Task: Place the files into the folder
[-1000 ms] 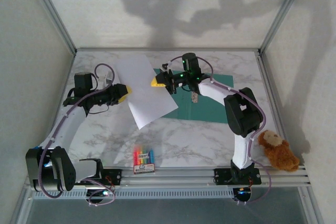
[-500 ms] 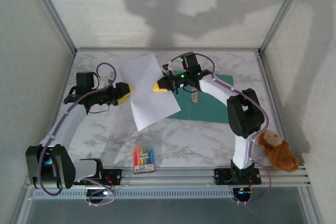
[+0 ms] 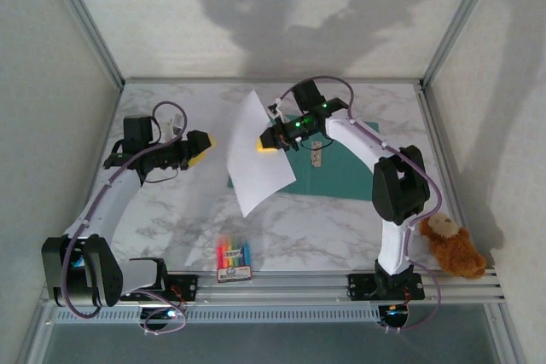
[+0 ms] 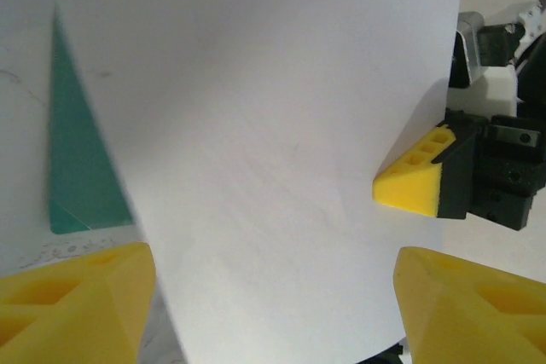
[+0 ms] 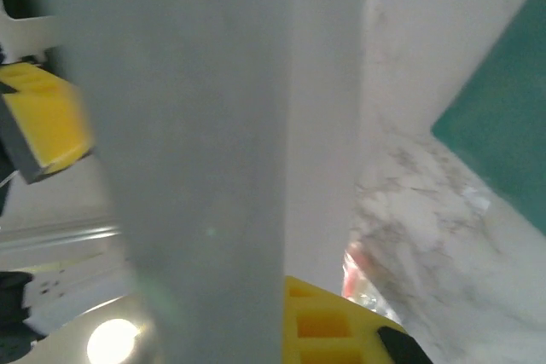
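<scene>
Right pincer [image 3: 267, 144] pinches the thin white rectangular paper sheet [image 3: 254, 159], tilted above the flat teal paper folder [image 3: 341, 172]; left pincer [image 3: 203, 144] spread, left of it.

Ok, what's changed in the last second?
The right gripper, shut on the white sheet, has dragged it rightward over the left part of the teal folder and tipped it steeply up. The sheet has drawn away from the open left gripper, which barely moved. Folder, crayon box and plush toy stayed put.
</scene>
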